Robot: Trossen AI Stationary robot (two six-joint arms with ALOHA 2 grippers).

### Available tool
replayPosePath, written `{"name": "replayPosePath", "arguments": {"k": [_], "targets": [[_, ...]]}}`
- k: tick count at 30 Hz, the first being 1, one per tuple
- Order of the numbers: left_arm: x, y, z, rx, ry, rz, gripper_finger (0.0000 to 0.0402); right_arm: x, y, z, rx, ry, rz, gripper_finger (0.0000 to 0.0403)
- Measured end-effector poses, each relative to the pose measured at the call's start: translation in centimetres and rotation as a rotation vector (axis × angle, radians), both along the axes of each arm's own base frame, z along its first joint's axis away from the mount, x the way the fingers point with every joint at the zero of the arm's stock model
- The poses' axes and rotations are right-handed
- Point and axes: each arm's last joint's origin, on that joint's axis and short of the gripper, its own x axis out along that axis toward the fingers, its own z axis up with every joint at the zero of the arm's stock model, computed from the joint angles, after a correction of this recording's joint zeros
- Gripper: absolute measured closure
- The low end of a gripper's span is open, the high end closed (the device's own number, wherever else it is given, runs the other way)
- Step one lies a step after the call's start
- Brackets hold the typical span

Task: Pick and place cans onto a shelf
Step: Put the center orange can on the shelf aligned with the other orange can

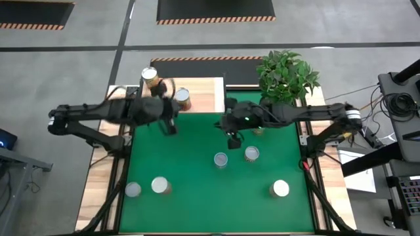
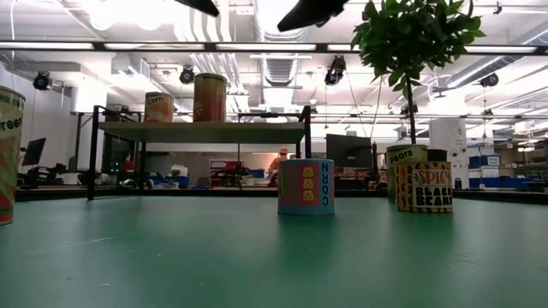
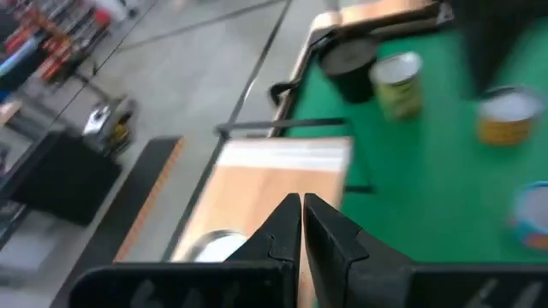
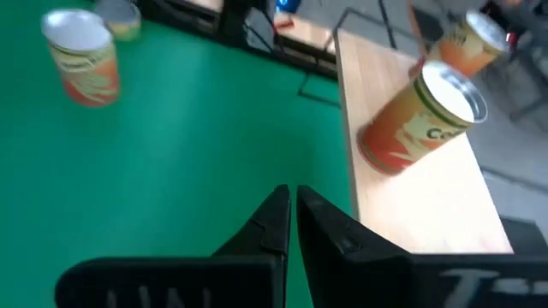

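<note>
The shelf (image 1: 200,95), a light wood plank on thin black legs, stands at the far left of the green mat and bears two cans (image 1: 150,77) (image 1: 182,98). Several more cans stand upright on the mat, among them one with a blue label (image 2: 306,186) at mid-table and two (image 1: 159,185) (image 1: 133,189) near the front left. My left gripper (image 1: 169,126) hovers shut and empty just in front of the shelf, above the mat. My right gripper (image 1: 233,139) hovers shut and empty over the middle of the mat, to the shelf's right.
A potted plant (image 1: 287,75) stands at the far right of the mat, with a can (image 2: 424,186) near it. The mat has open room between the middle cans (image 1: 220,159) (image 1: 251,154) and the shelf. A can (image 1: 280,189) stands near the front right.
</note>
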Motion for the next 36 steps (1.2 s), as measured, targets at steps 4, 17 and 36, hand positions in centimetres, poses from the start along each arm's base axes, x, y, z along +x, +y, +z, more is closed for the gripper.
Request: {"name": "replayPosePath", "arguments": {"k": [4,17,36], "targets": [[0.9,3.4,0.5,-0.059,0.076,0.001,0.0402,-1.9,1.5,-0.9,-0.001,-0.066,0.050,0.0390],[2.9,10.2,-2.8,-0.189,0.367,0.146,0.0402,-7.1,4.4,-4.0,0.034,-0.190,0.154,0.0390],[3.0,10.4,-2.9,-0.269,0.216,0.532,0.0402,-8.6,4.2,-4.1,0.060,-0.230,0.143,0.0390]]}}
